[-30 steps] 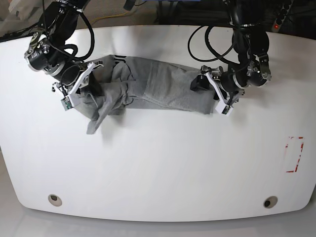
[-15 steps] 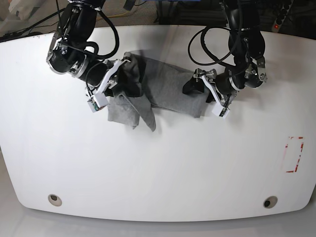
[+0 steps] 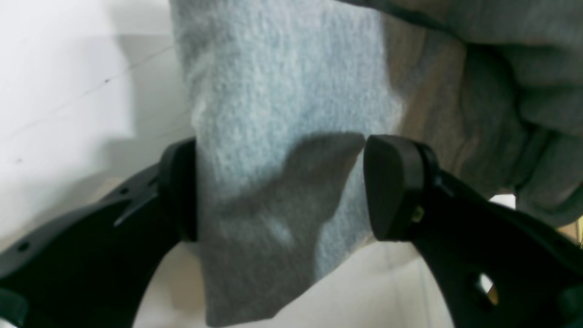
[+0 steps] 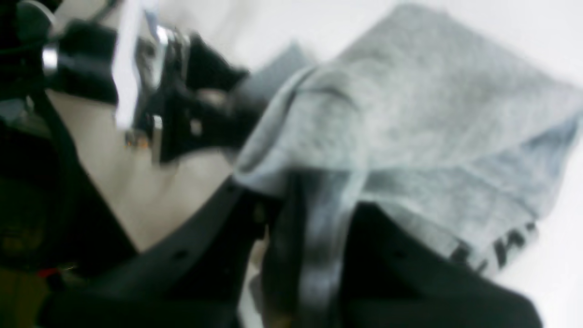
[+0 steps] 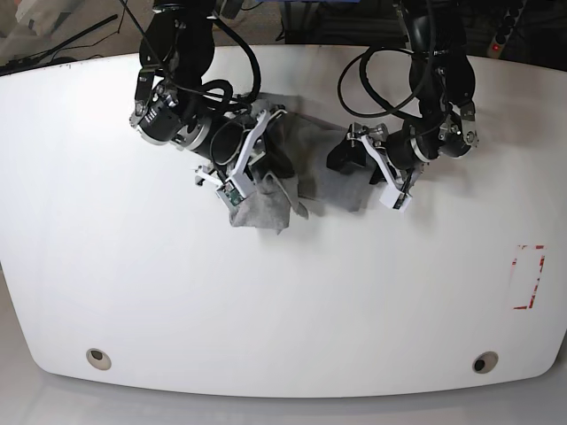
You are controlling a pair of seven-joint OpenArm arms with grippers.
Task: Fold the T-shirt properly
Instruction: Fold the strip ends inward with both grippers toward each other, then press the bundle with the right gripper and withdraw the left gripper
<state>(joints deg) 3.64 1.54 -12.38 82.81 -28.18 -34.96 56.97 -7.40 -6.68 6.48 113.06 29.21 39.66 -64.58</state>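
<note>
The right hand [image 5: 252,173], pinched shut on one end of the T-shirt [image 5: 323,173], has swept toward three o'clock, bunching the cloth at the tabletop's [image 5: 283,301] twelve o'clock edge. The left hand [image 5: 359,164] stands wide open astride the other end — not gripping. One side looks folded across; flattening probably remains.

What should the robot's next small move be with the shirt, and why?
Probably keep carrying the right claw toward the left claw, then lower it. It pinches a T-shirt edge, while the left claw's open pads straddle the other end, and the fabric remains bunched between them.
</note>
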